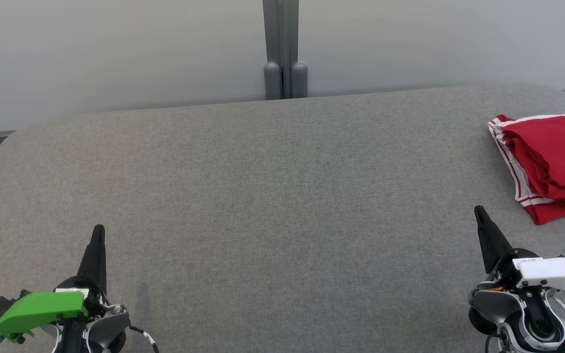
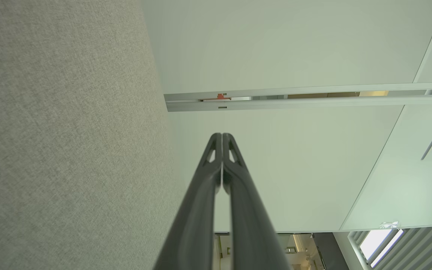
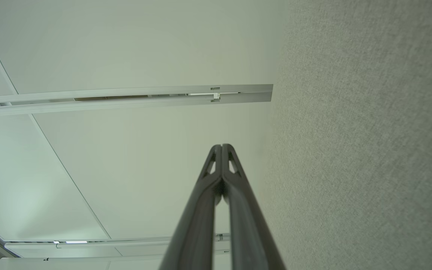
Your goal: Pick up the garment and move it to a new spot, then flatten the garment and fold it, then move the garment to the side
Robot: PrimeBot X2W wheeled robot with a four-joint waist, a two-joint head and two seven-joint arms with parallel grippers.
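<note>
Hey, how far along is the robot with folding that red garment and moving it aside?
Done, by the look of it: the red garment lies folded at the right edge of the grey table, off to the side. In hand: nothing. The left gripper and right gripper are shut, empty and apart from the cloth. Left: nothing obvious, though part of the garment runs out of the head view.

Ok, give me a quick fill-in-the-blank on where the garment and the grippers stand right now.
1. The garment, trimmed with white stripes, is coloured ___.
2. It lies folded on the ___ side of the grey table, in the head view.
3. The left gripper and the right gripper are both ___, holding nothing.
4. The gripper nearer the garment is the ___ one.
Missing words: red; right; shut; right.
</note>
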